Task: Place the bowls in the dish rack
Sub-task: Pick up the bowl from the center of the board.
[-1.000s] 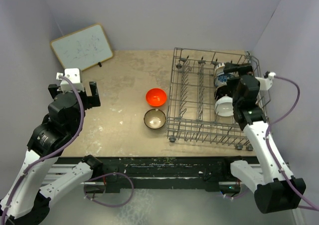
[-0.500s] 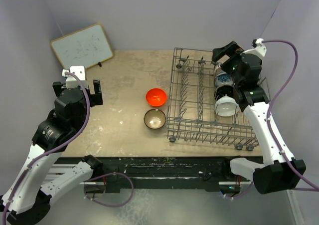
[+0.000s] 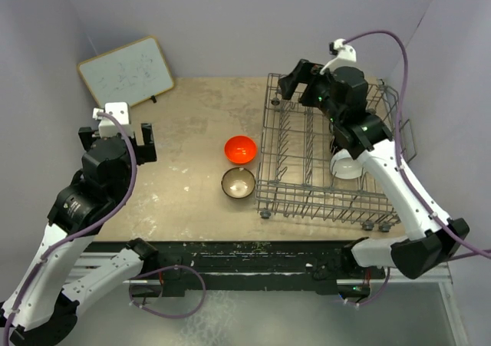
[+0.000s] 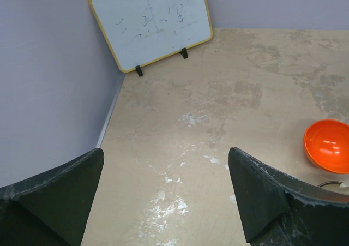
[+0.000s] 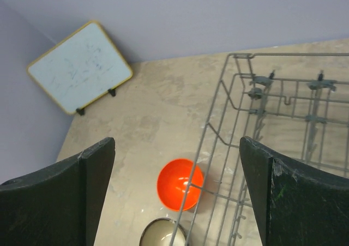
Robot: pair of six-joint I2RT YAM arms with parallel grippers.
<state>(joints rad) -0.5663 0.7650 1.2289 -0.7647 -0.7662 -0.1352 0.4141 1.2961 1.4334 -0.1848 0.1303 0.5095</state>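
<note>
An orange-red bowl (image 3: 240,148) (image 5: 174,187) (image 4: 327,145) stands upright on the table just left of the dish rack (image 3: 263,143) (image 5: 283,54). In front of it is a brown bowl with a cream inside (image 3: 238,182) (image 5: 158,234). A white bowl (image 3: 347,164) stands on edge in the rack's right part, half behind my right arm. My right gripper (image 3: 301,84) (image 5: 177,142) hangs open and empty high over the rack's far left corner. Over the table's left side my left gripper (image 3: 116,136) (image 4: 165,153) is open and empty.
A white board with a yellow frame (image 3: 126,72) (image 4: 150,25) (image 5: 79,66) leans against the wall at the far left corner. Grey walls close in the table on three sides. The rack's left rows of tines hold nothing.
My right arm has risen and swung left, from the bowls at the rack's right side to above its far left corner. The left arm shifted only slightly.
</note>
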